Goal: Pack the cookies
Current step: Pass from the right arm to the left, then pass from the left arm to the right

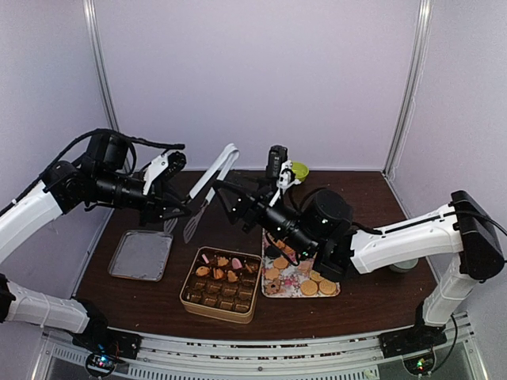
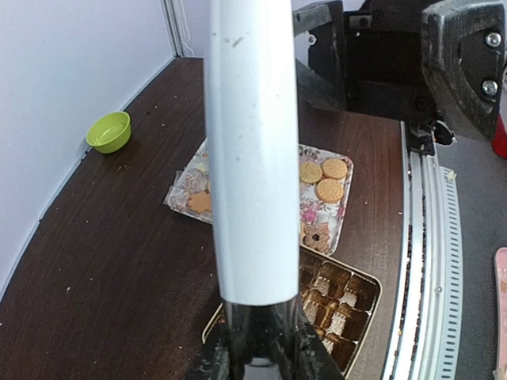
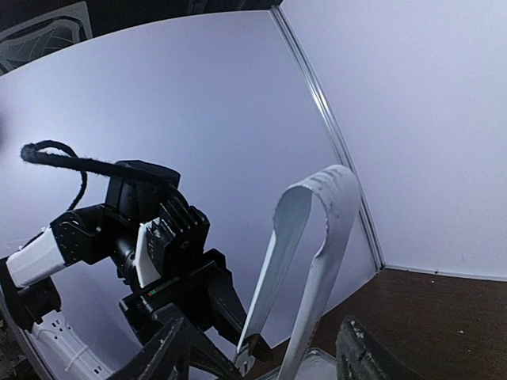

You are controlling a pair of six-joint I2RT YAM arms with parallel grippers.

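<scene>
Round tan cookies (image 1: 317, 286) lie on a floral tray (image 1: 273, 286), which also shows in the left wrist view (image 2: 342, 202) with cookies (image 2: 323, 180). A few cookies (image 1: 218, 267) sit in the back rows of a gold tin (image 1: 190, 299) fitted with a brown plastic tray of square compartments. White tongs (image 1: 210, 184) hang tilted above the table, bend upward. My left gripper (image 1: 178, 207) is shut on them near their lower end (image 2: 261, 348). My right gripper (image 1: 224, 194) stands open on either side of the tongs (image 3: 317, 237), its fingers (image 3: 170, 344) clear of them.
A flat metal lid (image 1: 141, 255) lies left of the tin. A green bowl (image 1: 299, 169) stands at the back, behind my right wrist. The booth's white walls close in the table at the back and sides.
</scene>
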